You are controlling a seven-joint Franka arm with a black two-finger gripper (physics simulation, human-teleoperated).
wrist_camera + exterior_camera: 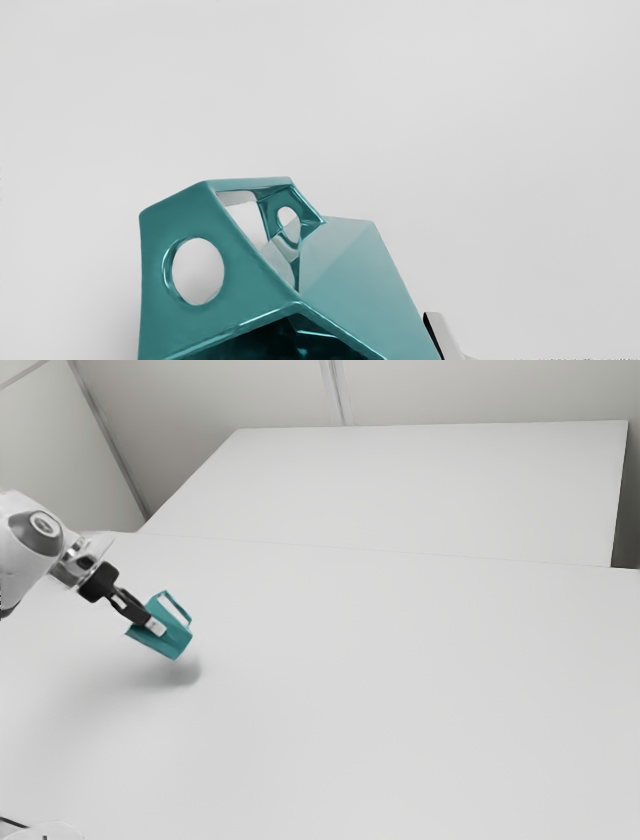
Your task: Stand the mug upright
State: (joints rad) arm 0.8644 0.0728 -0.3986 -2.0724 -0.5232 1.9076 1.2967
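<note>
Pale walls (200, 390) stand behind the white surface (400, 690), which runs wide across my exterior view. Toward that view's left, I have the gripper (156, 627) clamped on the teal mug (173, 645), holding it tilted just above the surface, a soft shadow (178, 673) beneath. Its handle (179, 607) angles upward; on the wrist camera, one finger (442, 335) sits against the mug's side.

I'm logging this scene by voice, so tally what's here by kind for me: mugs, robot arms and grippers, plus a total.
Mug: 1
Robot arm: 1
Gripper: 1
Total: 3
</note>
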